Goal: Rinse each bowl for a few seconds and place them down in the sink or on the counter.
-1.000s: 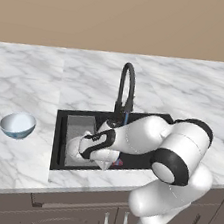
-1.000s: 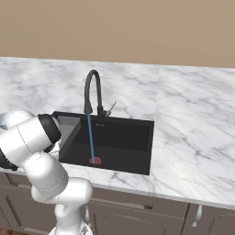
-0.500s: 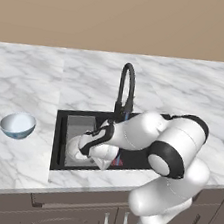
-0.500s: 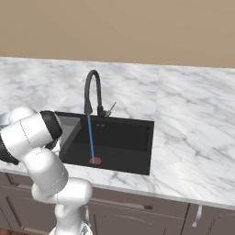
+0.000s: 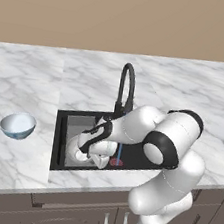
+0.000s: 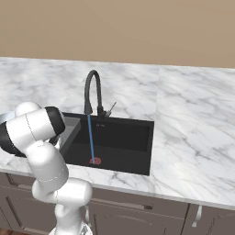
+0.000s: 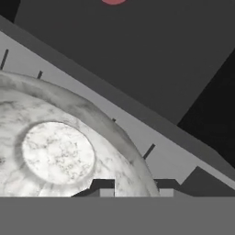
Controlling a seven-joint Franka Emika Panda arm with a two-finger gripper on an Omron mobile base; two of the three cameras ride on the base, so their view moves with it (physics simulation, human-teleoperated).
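The claw point(image 5: 94, 154) is reaching down into the sink point(image 5: 59, 142), sitting right over the speckled bowl point(image 7: 55, 151) on the grey tray point(image 7: 137, 133). Can't tell if it's gripping the rim or not. The blue bowl point(image 5: 18, 125) is sitting on the counter point(image 5: 27, 82), left of the sink.

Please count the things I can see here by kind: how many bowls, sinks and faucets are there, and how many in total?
Bowls: 2, the pale blue bowl on the counter and the speckled bowl in the sink
Sinks: 1
Faucets: 1, the black faucet
Total: 4
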